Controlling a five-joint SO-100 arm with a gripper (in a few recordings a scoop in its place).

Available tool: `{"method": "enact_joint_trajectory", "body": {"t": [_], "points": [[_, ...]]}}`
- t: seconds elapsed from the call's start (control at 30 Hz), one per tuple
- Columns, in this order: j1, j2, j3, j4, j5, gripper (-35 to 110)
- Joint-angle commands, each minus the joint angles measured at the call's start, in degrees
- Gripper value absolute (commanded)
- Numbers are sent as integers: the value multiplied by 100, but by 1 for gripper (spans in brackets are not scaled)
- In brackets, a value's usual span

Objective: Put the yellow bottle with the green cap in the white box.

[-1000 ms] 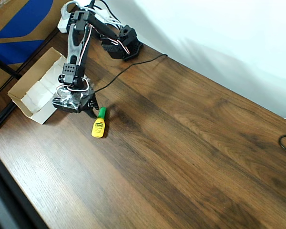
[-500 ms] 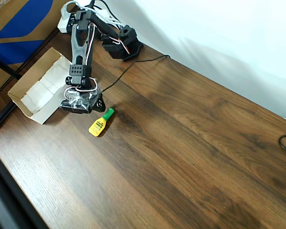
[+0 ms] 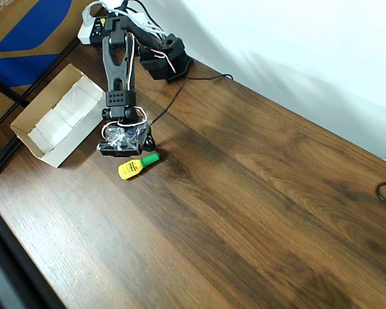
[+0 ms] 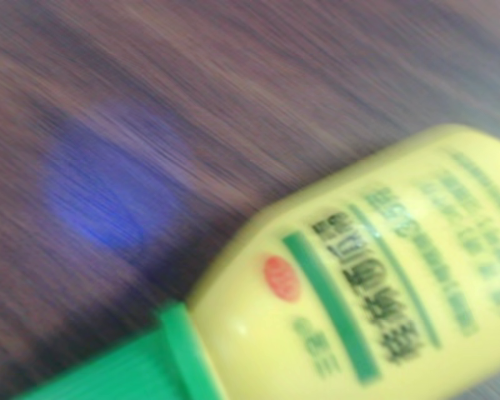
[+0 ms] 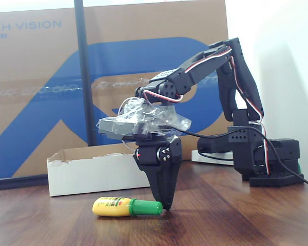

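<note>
The yellow bottle with the green cap (image 3: 134,167) lies on its side on the bench (image 3: 257,212), left of centre in the overhead view, with its cap pointing up and to the right in the frame. In the fixed view the bottle (image 5: 124,207) rests flat at lower centre, cap end to the right. The wrist view shows the bottle (image 4: 375,292) at close range and blurred, filling the lower right of the frame, with dark printed marks and a red dot on its label and the cap at the lower left edge.

The hand (image 5: 164,201) stands with its dark tips down at the cap end of the bottle in the fixed view; the tips sit just beside or against the cap, and contact cannot be confirmed. The hand is shut, and it does not appear to have a hold on the bottle. Overhead, the hand (image 3: 145,149) is directly above the cap in the frame.

The white box (image 3: 33,143) sits at the upper left of the overhead view, near the hand and apart from the bottle. In the fixed view the box (image 5: 92,177) stands behind the bottle.
</note>
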Motion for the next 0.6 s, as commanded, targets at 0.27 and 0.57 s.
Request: {"method": "enact_joint_trajectory", "body": {"t": [0.27,0.57], "points": [[-44,149,-290,35,-62,0],[-123,281,-193,35,-9,0]]}}
